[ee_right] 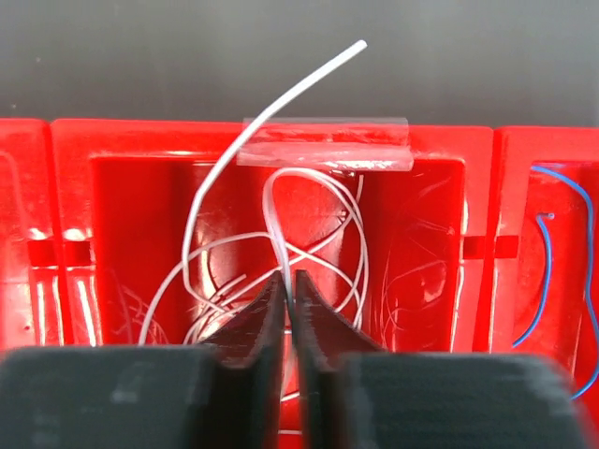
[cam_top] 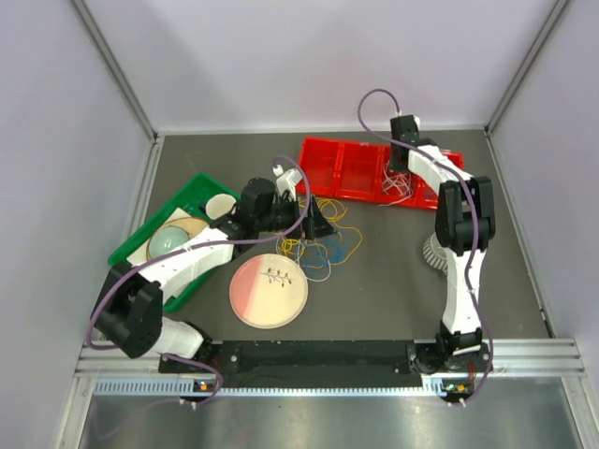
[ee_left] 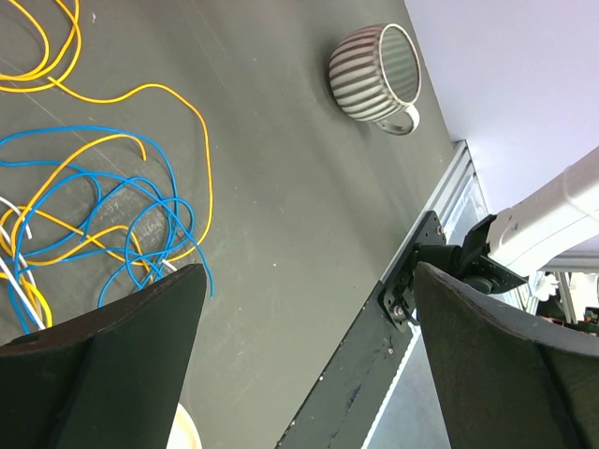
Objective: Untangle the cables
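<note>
On the dark table (cam_top: 393, 281), the red tray (cam_top: 314, 150) sat directly under the right pincer (ee_right: 288, 276), so the sorting end of the job was in play. The loose heap of cables (cam_top: 323, 248), yellow and blue with a little white, lay just beneath and ahead of the left pincer (ee_left: 309, 271), well apart from the right one. The left pincer hung over that heap with its jaws spread wide, gripping nothing. A ribbed cup (ee_left: 374, 61) stood off beyond it, apart from the wires.

Over at the tray, the right pincer had its jaws pressed together, and a strand of the white cable (ee_right: 281, 103) ran straight down into the tips, clamped by the look of it. The rest of that cable coiled in the compartment below the pincer, one free end arcing up past the far wall. A blue cable (ee_right: 543, 271) lay in the compartment alongside.

My read was that the white cable was being stowed, with the heap not yet sorted. The next move called for a low release, deep in that compartment, because the springy end could flick back out. After that, the left pincer would need one outer loop, not a crossing.
</note>
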Controlling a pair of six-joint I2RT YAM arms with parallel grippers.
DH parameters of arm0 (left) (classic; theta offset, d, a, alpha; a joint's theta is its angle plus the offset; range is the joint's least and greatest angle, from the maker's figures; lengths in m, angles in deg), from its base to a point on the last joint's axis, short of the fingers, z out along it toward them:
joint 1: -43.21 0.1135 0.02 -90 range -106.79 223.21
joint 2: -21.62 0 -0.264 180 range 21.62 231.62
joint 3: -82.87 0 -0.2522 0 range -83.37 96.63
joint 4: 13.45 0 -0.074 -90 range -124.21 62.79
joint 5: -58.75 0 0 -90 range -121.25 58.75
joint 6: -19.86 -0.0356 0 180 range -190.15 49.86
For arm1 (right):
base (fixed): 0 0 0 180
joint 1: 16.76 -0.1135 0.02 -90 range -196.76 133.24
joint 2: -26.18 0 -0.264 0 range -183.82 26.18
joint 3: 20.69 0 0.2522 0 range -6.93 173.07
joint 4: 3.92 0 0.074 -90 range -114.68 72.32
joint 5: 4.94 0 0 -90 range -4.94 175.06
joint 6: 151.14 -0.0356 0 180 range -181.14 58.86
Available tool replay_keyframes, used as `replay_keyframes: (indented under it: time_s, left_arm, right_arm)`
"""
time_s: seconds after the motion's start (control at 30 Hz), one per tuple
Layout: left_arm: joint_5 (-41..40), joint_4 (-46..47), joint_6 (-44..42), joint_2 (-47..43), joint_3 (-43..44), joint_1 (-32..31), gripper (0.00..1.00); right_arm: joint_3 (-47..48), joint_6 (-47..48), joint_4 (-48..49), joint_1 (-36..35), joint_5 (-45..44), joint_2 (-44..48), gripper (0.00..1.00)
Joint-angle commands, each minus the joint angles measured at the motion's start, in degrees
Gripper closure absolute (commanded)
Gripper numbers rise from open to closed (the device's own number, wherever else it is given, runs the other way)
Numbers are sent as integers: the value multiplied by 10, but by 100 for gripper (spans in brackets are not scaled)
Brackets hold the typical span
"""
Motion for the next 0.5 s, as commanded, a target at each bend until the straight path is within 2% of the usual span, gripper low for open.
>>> replay_keyframes:
  time_s: [0.0, 0.03, 0.07, 0.17, 0.33, 0.47]
  left_arm:
    - [8, 30, 5, -18, -6, 1, 3]
    - [8, 31, 4, -20, -7, 1, 3]
    - [9, 30, 4, -20, -7, 1, 3]
    - [10, 31, 4, -22, -6, 1, 3]
    - [12, 33, 7, -25, -6, 2, 3]
    - [13, 40, 11, -27, -12, 0, 3]
  right_arm:
    - [14, -8, 8, 2, 8, 19, 82]
    - [13, -10, 7, 1, 9, 33, 72]
    - [12, -14, 6, 2, 14, 41, 67]
    - [12, -19, 5, 1, 20, 82, 61]
    - [4, -20, 5, 1, 21, 140, 56]
    - [-27, -37, 5, 3, 21, 184, 47]
